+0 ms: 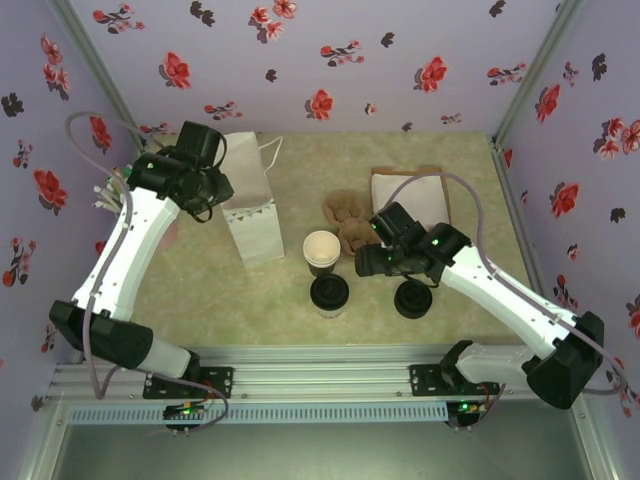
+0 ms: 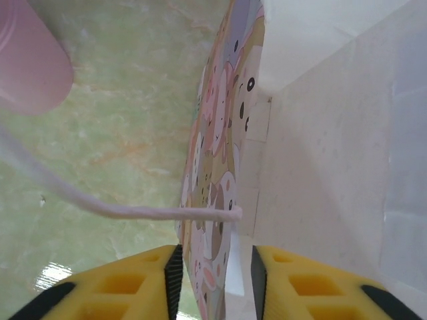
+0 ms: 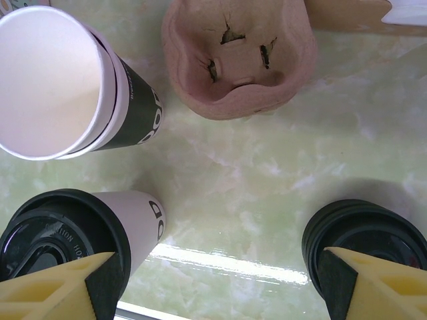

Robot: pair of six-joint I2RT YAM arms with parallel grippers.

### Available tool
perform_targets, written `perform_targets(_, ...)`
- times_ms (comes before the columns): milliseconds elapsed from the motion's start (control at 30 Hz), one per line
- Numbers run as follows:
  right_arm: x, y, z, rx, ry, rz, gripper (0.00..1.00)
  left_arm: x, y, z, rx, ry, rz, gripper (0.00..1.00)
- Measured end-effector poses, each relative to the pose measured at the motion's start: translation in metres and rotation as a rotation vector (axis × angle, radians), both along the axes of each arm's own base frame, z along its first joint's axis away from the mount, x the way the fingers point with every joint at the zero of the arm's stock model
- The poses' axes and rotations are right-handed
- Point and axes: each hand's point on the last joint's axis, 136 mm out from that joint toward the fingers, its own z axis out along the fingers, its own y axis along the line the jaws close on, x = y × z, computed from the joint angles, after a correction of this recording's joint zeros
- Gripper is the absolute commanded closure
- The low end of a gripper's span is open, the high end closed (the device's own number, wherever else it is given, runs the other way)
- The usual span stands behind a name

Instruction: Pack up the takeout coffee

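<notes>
The takeout coffee [image 1: 329,294], a small cup under a black lid [image 3: 50,233], stands on the table near the front middle. My right gripper [image 1: 370,262] hovers just right of it, open wide [image 3: 220,283]. Bare table lies between its fingers; the left fingertip is over the lidded cup and the right one over a stack of black lids [image 3: 363,233]. My left gripper [image 1: 208,203] is at the white paper bag [image 1: 250,215]. Its jaws [image 2: 213,287] straddle the bag's patterned wall [image 2: 220,167], with a gap showing on the inner side.
An open cup without a lid [image 1: 321,249] stands behind the coffee [image 3: 47,80]. A brown pulp cup carrier [image 1: 348,220] lies beyond it [image 3: 240,60]. The stack of lids [image 1: 413,298] sits right of the coffee. A brown flat packet [image 1: 410,188] lies at the back right. The bag's cord handle [image 2: 100,208] sticks out at its back right.
</notes>
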Motion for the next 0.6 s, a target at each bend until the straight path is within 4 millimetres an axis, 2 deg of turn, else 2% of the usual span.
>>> perform_targets(167, -0.002, -0.002, 0.003, 0.01, -0.01, -0.001, 0.21, 0.002, -0.004, -0.005, -0.022, 0.018, 0.009, 0.94)
perform_targets(233, -0.002, -0.002, 0.004, 0.012, -0.013, -0.001, 0.21, 0.002, -0.006, -0.006, -0.037, 0.022, 0.013, 0.98)
perform_targets(600, -0.005, -0.005, 0.001, 0.009, -0.009, -0.001, 0.21, -0.012, -0.029, -0.006, -0.119, 0.057, 0.035, 1.0)
